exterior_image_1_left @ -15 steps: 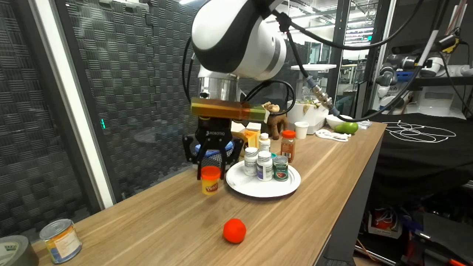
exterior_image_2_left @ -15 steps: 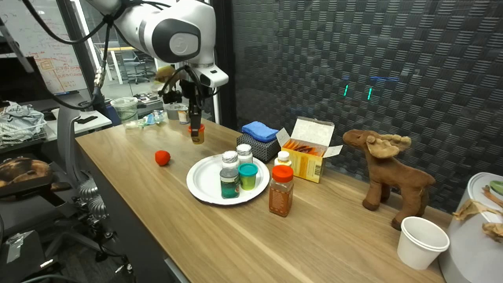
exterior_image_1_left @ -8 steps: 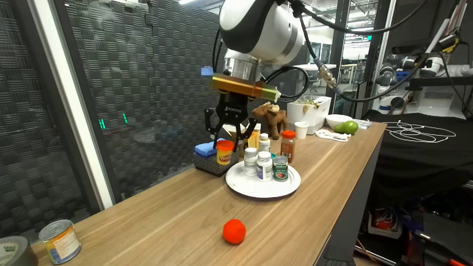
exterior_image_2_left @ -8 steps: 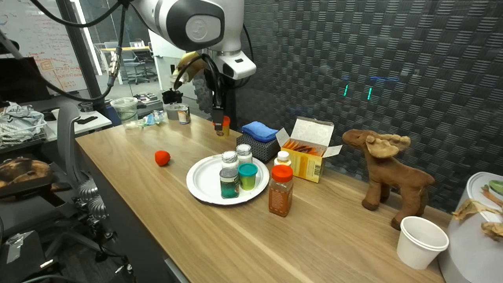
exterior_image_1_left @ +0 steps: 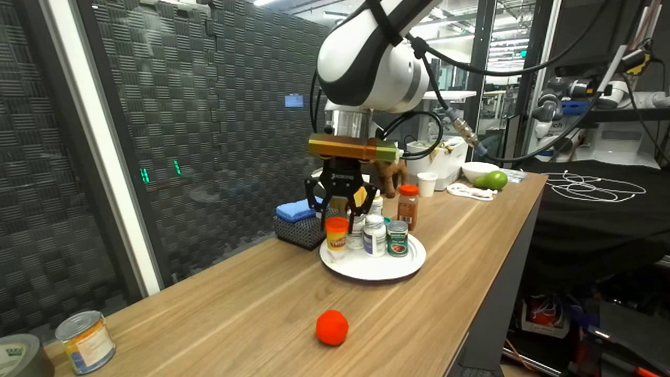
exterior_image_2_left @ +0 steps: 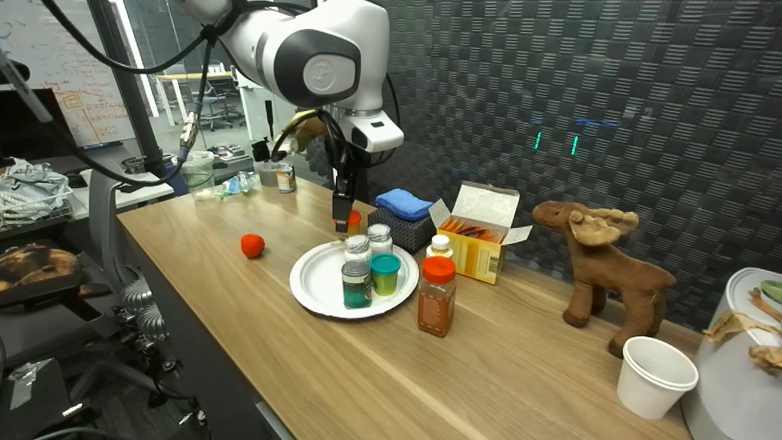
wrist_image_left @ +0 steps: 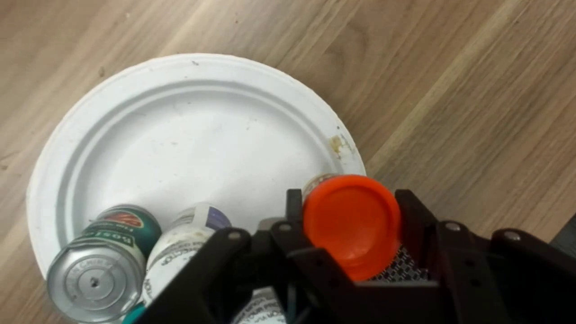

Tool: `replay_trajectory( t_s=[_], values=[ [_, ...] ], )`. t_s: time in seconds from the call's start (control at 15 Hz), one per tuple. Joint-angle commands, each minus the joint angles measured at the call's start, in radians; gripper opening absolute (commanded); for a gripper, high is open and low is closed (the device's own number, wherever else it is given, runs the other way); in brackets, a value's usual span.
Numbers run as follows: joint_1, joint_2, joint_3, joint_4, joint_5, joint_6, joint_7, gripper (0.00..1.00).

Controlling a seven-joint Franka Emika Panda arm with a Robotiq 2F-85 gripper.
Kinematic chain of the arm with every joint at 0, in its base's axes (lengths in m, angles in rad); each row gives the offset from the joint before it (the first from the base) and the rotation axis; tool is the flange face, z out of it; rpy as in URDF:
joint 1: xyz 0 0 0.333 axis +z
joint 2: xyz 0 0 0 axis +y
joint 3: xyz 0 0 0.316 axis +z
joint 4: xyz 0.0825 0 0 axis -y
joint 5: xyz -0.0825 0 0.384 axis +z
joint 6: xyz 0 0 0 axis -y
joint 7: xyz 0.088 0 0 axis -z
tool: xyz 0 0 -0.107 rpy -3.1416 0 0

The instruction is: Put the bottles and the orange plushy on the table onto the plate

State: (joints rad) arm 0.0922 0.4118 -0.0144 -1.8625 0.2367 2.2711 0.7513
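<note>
My gripper (exterior_image_1_left: 337,228) is shut on a yellow tub with an orange lid (exterior_image_1_left: 336,238), upright over the plate's edge. The lid (wrist_image_left: 351,225) sits between both fingers in the wrist view. I cannot tell whether the tub touches the plate. The white plate (exterior_image_1_left: 374,269) holds white bottles (exterior_image_1_left: 375,235), a green can (exterior_image_1_left: 398,239) and a teal-lidded tub (exterior_image_2_left: 385,275). An orange-red fuzzy ball (exterior_image_1_left: 332,328) lies on the table, apart from the plate; it also shows in an exterior view (exterior_image_2_left: 252,245). A red-lidded jar (exterior_image_2_left: 437,299) and a white-capped bottle (exterior_image_2_left: 440,247) stand beside the plate.
A dark patterned box (exterior_image_1_left: 301,232) with a blue cloth (exterior_image_1_left: 297,209) stands close by the tub. An open yellow carton (exterior_image_2_left: 470,260), a brown moose plushy (exterior_image_2_left: 602,269) and white cups (exterior_image_2_left: 657,379) stand along the table. A can (exterior_image_1_left: 86,343) stands at the opposite end.
The yellow tub is held above the table in my gripper, moves over to the plate's edge, and is now lower than half a second ago. The ball and the things on the plate stay put.
</note>
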Motion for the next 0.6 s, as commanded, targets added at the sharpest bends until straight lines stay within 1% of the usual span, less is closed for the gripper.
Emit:
replay_trajectory(
  t_s=[0.0, 0.27, 0.53],
  values=[
    [0.027, 0.027, -0.028, 0.032, -0.069, -0.02, 0.08, 0.29],
    [0.032, 0.058, -0.034, 0.057, -0.111, -0.024, 0.131, 0.29],
    [0.029, 0.079, -0.031, 0.078, -0.117, -0.039, 0.145, 0.29]
  ],
)
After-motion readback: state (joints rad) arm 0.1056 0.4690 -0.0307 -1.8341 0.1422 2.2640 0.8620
